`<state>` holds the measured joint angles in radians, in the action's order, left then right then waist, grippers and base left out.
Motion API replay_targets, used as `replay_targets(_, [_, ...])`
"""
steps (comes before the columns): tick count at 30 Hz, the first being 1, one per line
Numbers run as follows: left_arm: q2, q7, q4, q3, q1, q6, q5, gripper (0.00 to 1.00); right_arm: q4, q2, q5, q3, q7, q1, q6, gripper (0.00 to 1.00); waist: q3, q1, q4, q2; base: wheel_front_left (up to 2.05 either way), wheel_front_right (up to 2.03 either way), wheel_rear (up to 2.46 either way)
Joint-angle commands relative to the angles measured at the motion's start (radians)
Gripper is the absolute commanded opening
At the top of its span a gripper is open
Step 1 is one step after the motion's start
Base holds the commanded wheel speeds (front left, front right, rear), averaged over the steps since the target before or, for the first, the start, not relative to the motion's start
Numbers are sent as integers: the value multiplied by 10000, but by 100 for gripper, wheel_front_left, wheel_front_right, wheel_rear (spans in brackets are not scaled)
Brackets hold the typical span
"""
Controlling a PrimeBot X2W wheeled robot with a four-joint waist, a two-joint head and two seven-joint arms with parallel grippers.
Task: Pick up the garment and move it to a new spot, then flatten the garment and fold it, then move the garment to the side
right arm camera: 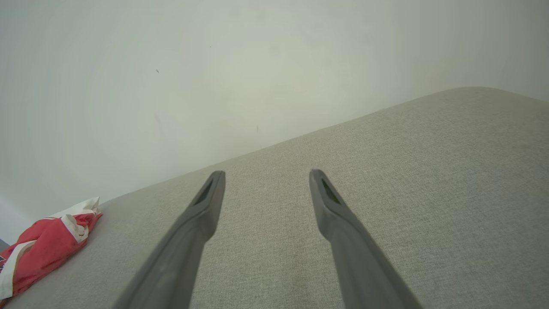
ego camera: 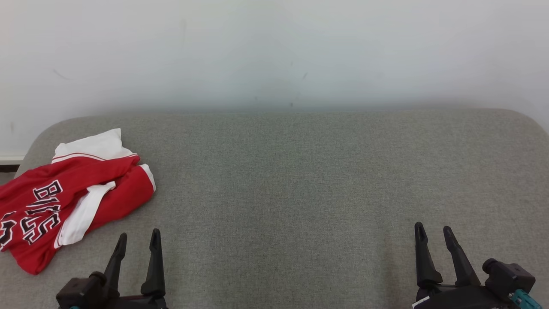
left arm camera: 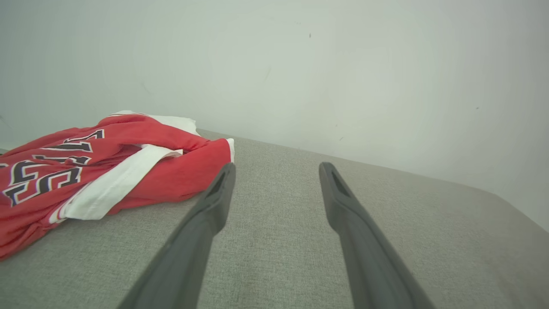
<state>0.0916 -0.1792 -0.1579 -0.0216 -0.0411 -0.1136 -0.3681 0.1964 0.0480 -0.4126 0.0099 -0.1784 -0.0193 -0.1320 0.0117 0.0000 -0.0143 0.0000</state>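
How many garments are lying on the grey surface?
1: a crumpled red and white jersey at the far left of the grey surface, ahead and left of the left gripper. Its folds could hide another piece.

The garment (ego camera: 64,201), a red jersey with white trim and black lettering, lies crumpled, just left of and beyond the fingers (ego camera: 155,262) of the left gripper (ego camera: 139,233), apart from them.

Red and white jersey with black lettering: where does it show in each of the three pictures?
Head view: red and white jersey at the left edge, crumpled on the grey fabric surface.
Left wrist view: jersey at the left.
Right wrist view: jersey in the bottom-left corner.
Shared landmark: the pale wall behind it.
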Motion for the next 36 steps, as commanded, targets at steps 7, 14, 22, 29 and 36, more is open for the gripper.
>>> replay_targets(7, [86,-221,128,-38,76,-20,688,100,-20,30,726,59,-229,54,18,100,16,0,10,0,0,0,0])
replay_targets(14, [135,-392,139,3,117,-60,1300,100,13,31,1343,94,-397,108,19,100,33,0,-8,0,0,0,0])
replay_targets(22, [151,-548,162,-32,149,-79,1897,100,5,31,1946,142,-553,138,21,100,65,0,-42,0,0,0,0])
replay_targets(29, [127,-686,193,43,165,-92,2293,100,-24,33,2412,151,-701,196,22,100,121,0,-36,0,0,0,0])
replay_targets(36, [86,-807,125,76,199,-124,2636,100,-72,33,2769,145,-821,206,23,100,156,0,-16,0,0,0,0])
